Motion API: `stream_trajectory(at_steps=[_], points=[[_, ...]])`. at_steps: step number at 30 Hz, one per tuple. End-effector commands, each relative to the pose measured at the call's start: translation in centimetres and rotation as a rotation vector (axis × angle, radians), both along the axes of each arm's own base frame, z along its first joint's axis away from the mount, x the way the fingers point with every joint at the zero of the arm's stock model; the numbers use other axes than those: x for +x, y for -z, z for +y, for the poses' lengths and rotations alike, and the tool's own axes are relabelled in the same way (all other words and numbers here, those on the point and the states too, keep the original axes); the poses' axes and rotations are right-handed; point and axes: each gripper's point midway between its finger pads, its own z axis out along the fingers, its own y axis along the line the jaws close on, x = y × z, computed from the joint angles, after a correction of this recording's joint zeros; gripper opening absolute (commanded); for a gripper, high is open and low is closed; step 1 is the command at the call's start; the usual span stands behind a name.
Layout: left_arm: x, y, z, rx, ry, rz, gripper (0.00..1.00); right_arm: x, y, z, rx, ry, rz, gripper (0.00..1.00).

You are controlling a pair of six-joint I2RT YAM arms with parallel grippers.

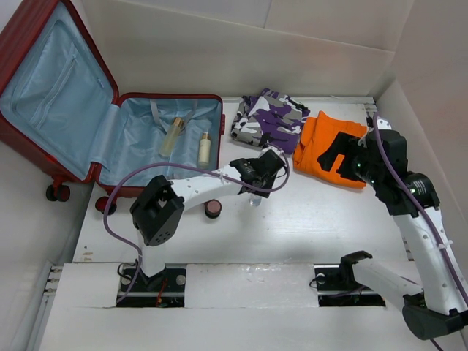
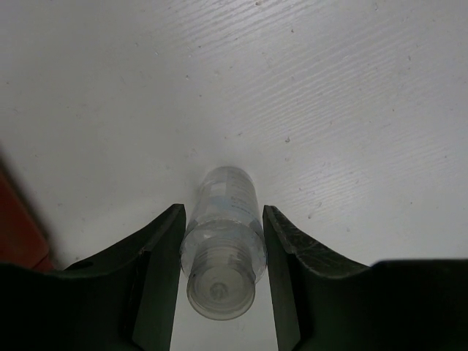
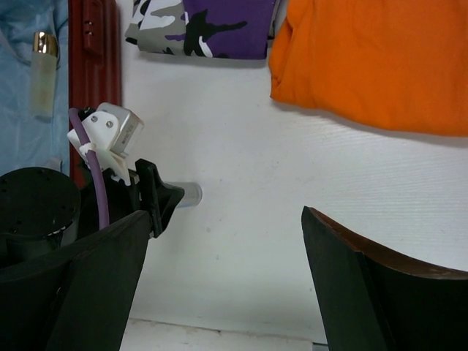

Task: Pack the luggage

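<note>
1. The luggage (image 1: pixel 135 139) lies open at the far left of the table (image 1: pixel 307 234). Its lid is propped up on the left and its blue-lined base lies flat. A gold-capped bottle (image 1: pixel 172 136) and a shorter bottle (image 1: pixel 205 148) rest in the base.
2. Your left gripper (image 2: pixel 223 212) is at the table's middle, over a small clear bottle (image 2: pixel 221 248) that stands upright with its cap end toward the wrist camera. The fingers (image 2: pixel 157 270) sit one on each side and look to be pressed against it, so it is clamped but not lifted.
3. The bottle is round and smooth and will likely slip. Check that the pads bear on the body, not the cap shoulder. Then lift straight up, carry it left, and lay it on bare lining beside the other two.
4. Your right gripper (image 3: pixel 227 219) hangs near the orange garment (image 1: pixel 329 146), jaws wide apart and empty. It seems best kept clear of the left arm's path.
5. From above, the left gripper covers most of the clear bottle. Its label is too blurred to read, and you cannot tell how firm the squeeze is. The luggage lid is cut off at the picture's edge. A small round dark item (image 1: pixel 213 208) by the left arm cannot be identified.
</note>
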Motion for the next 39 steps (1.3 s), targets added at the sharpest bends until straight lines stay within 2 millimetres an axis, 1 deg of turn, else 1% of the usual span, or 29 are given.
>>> stream_trajectory(at_steps=[1,2,3,4,5,6,7,9,10,11,13,14,15,17,18,19,20,21,24,25,27,28,32,34,35,36,37,38,39], points=[[0.7,-3.7,-0.4,-0.048,-0.017,-0.061,0.24,0.7,-0.9,0.5,0.008,-0.016,-0.044,0.89],[0.7,-4.7,-0.3,-0.064,-0.024,-0.067,0.23,0.7,-1.3,0.5,0.011,-0.016,-0.053,0.89],[1.3,-6.2,-0.6,-0.095,-0.034,-0.088,0.23,0.7,-1.3,0.5,0.011,-0.016,-0.053,0.89],[2.0,-7.7,0.2,-0.112,-0.058,-0.110,0.23,0.7,-1.3,0.5,0.011,-0.016,-0.053,0.89],[2.5,-8.6,0.7,-0.129,-0.081,-0.116,0.22,0.7,-1.3,0.4,0.003,-0.021,-0.054,0.89],[3.2,-10.1,0.9,-0.158,-0.097,-0.137,0.22,0.7,-1.6,0.4,0.005,-0.021,-0.063,0.89],[4.4,-11.9,2.1,-0.197,-0.143,-0.163,0.22,0.7,-1.6,0.4,0.005,-0.021,-0.063,0.89],[5.6,-13.7,4.1,-0.209,-0.196,-0.188,0.22,0.7,-1.6,0.4,0.005,-0.021,-0.063,0.89],[6.5,-15.0,4.9,-0.239,-0.233,-0.207,0.22,0.7,-1.6,0.4,-0.002,-0.025,-0.065,0.89],[7.8,-15.9,7.4,-0.244,-0.292,-0.223,0.22,0.7,-1.6,0.4,-0.002,-0.025,-0.065,0.89],[9.2,-17.3,9.7,-0.268,-0.349,-0.248,0.22,0.6,-1.6,0.7,0.007,-0.041,-0.062,0.89],[10.5,-17.5,12.3,-0.260,-0.413,-0.257,0.22,0.6,-1.6,0.7,0.007,-0.041,-0.062,0.89],[10.9,-18.2,13.6,-0.262,-0.433,-0.265,0.22,0.7,-1.4,0.9,0.011,-0.049,-0.060,0.89],[11.8,-18.2,16.2,-0.243,-0.494,-0.261,0.22,0.4,-1.6,1.0,0.019,-0.060,-0.067,0.89],[12.6,-17.6,18.4,-0.209,-0.540,-0.261,0.22,0.4,-1.2,1.2,0.021,-0.068,-0.057,0.89],[12.8,-17.5,19.7,-0.173,-0.558,-0.269,0.22,0.5,-1.4,1.2,0.024,-0.068,-0.066,0.89],[13.3,-16.9,20.5,-0.149,-0.574,-0.265,0.22,0.4,-1.4,1.4,0.029,-0.077,-0.064,0.89],[13.9,-15.5,22.0,-0.116,-0.610,-0.235,0.22,0.2,-1.3,1.3,0.029,-0.077,-0.064,0.89],[14.3,-13.1,22.7,-0.058,-0.588,-0.172,0.22,0.3,-1.1,1.7,0.038,-0.093,-0.063,0.89],[14.6,-11.3,23.0,-0.025,-0.596,-0.132,0.22,0.2,-0.7,1.7,0.036,-0.093,-0.055,0.89],[15.2,-10.4,23.1,0.017,-0.582,-0.121,0.22,0.2,-0.4,1.9,0.039,-0.102,-0.044,0.89],[15.5,-8.6,23.1,0.050,-0.585,-0.090,0.22,0.1,-0.4,2.0,0.043,-0.110,-0.043,0.89],[17.4,-6.6,23.9,0.110,-0.613,-0.098,0.22,0.2,-0.2,2.2,0.046,-0.118,-0.033,0.89],[18.4,-6.4,24.2,0.105,-0.627,-0.104,0.22,0.2,-0.2,2.2,0.046,-0.118,-0.033,0.89],[18.5,-5.5,24.7,0.118,-0.636,-0.087,0.22,0.2,-0.2,2.2,0.046,-0.118,-0.033,0.89],[19.1,-5.6,24.3,0.099,-0.631,-0.096,0.22,0.2,-0.2,2.2,0.046,-0.118,-0.033,0.89],[19.1,-5.2,24.3,0.104,-0.630,-0.088,0.22,0.4,0.1,2.3,0.044,-0.118,-0.024,0.89],[19.7,-5.6,24.1,0.096,-0.631,-0.099,0.24,0.4,0.1,2.3,0.043,-0.118,-0.024,0.89],[19.9,-4.8,24.0,0.105,-0.630,-0.087,0.26,0.6,0.3,2.3,0.041,-0.117,-0.013,0.89]])
